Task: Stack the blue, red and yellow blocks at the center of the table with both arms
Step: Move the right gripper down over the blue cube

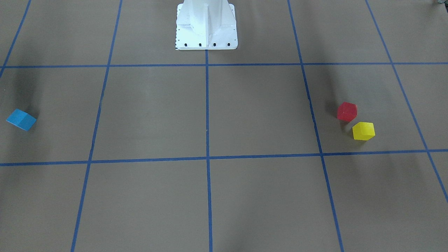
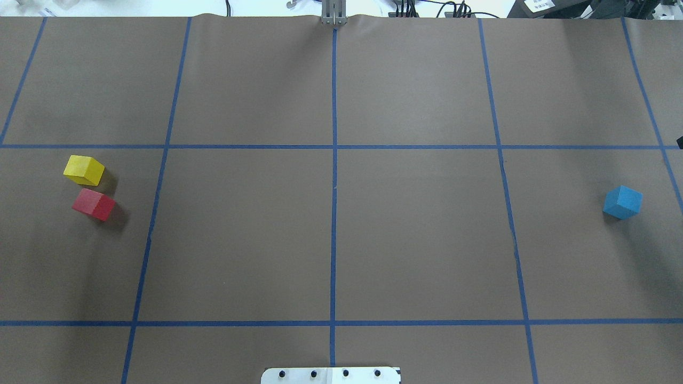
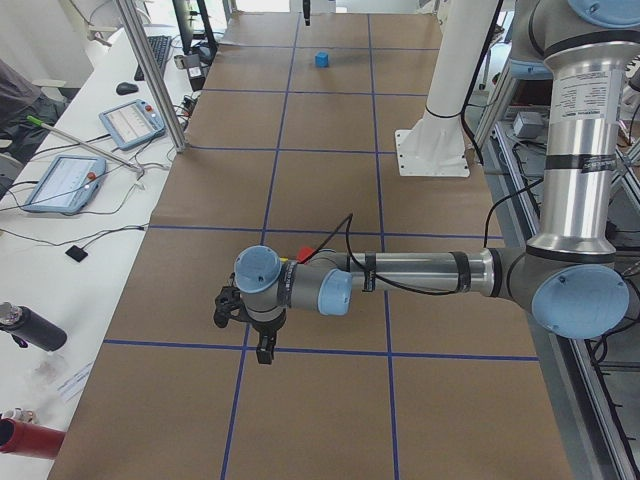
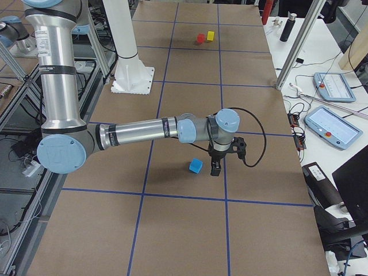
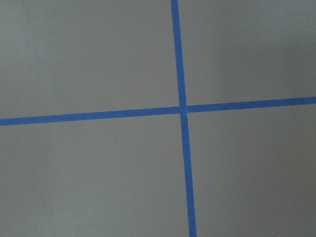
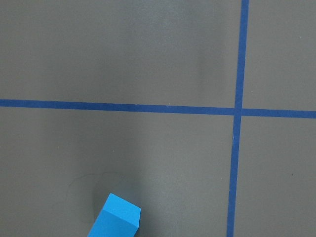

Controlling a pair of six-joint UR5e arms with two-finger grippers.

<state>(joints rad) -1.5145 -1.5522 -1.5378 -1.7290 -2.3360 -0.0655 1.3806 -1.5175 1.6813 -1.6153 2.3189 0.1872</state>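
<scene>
I could read no words anywhere. My left arm label (image 3: 573, 95) and right arm label (image 4: 46, 56) were printed too small to make out; so were the tablet screens (image 3: 128, 121).

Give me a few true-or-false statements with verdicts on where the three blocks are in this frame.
1. The red block and yellow block lie close together on the robot's left side. True.
2. The blue block sits at the center. False: it lies far out on the robot's right side.
3. One block rests on another. False: all three lie singly on the table.
4. The right wrist view shows the blue block. True.
5. The left wrist view shows the red block. False: it shows only brown paper and tape lines.
</scene>
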